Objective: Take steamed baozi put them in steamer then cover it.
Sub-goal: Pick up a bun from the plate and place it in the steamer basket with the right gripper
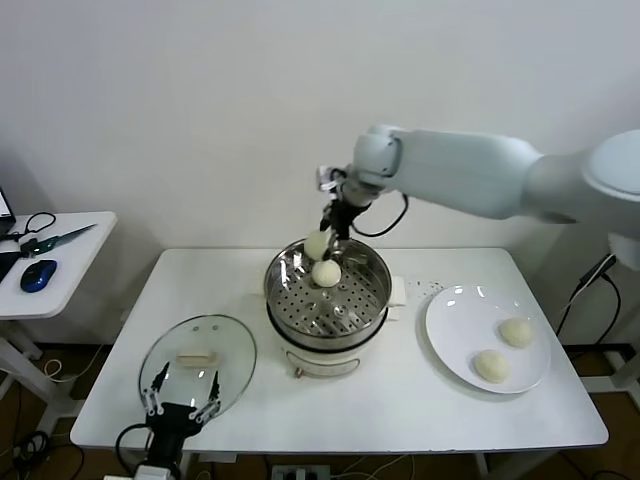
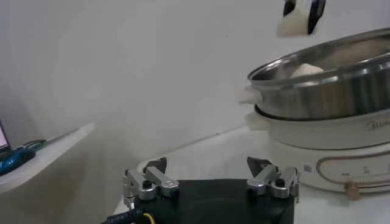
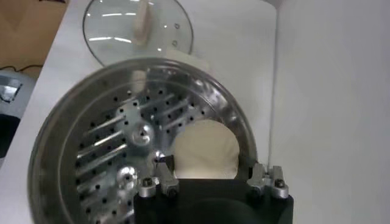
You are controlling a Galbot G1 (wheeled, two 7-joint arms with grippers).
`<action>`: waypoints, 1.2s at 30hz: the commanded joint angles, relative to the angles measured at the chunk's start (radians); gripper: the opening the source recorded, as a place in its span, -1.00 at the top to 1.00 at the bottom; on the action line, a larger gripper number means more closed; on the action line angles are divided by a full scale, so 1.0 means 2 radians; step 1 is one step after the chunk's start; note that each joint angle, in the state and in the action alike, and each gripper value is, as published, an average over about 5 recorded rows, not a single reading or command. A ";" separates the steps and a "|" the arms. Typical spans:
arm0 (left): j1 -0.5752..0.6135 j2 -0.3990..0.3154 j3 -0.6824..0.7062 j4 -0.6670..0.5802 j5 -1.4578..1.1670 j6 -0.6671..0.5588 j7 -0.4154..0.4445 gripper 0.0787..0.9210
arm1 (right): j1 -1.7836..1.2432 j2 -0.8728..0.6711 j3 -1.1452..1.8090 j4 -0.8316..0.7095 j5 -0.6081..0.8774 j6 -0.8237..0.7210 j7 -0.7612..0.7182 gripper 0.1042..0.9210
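My right gripper (image 1: 327,238) is shut on a cream-white baozi (image 1: 317,244) and holds it above the far rim of the steel steamer (image 1: 283,300). In the right wrist view the baozi (image 3: 204,146) fills the space between the fingers (image 3: 166,165), over the perforated floor (image 3: 103,152). Another baozi (image 1: 326,272) lies in the steamer at the back. Two baozi (image 1: 516,332) (image 1: 491,365) lie on the white plate (image 1: 450,320). The glass cover (image 1: 225,350) lies flat on the table at front left. My left gripper (image 1: 182,402) is open and empty at the cover's near edge.
The steamer sits on a white pot base (image 1: 320,358) in the middle of the white table (image 1: 400,410). A side table (image 1: 60,255) with a mouse and cables stands at the far left. The wall is close behind.
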 commanded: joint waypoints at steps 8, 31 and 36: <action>-0.021 0.002 -0.002 0.005 0.003 0.015 0.002 -0.77 | -0.065 0.050 -0.017 -0.012 -0.006 -0.010 0.018 -0.41; -0.034 -0.001 0.001 0.011 0.008 0.025 0.002 -0.77 | -0.037 0.012 0.004 0.013 -0.020 -0.008 -0.011 -0.76; -0.040 -0.007 0.004 0.008 0.015 0.030 0.000 -0.77 | 0.011 -0.031 0.001 0.043 -0.023 0.005 -0.048 -0.76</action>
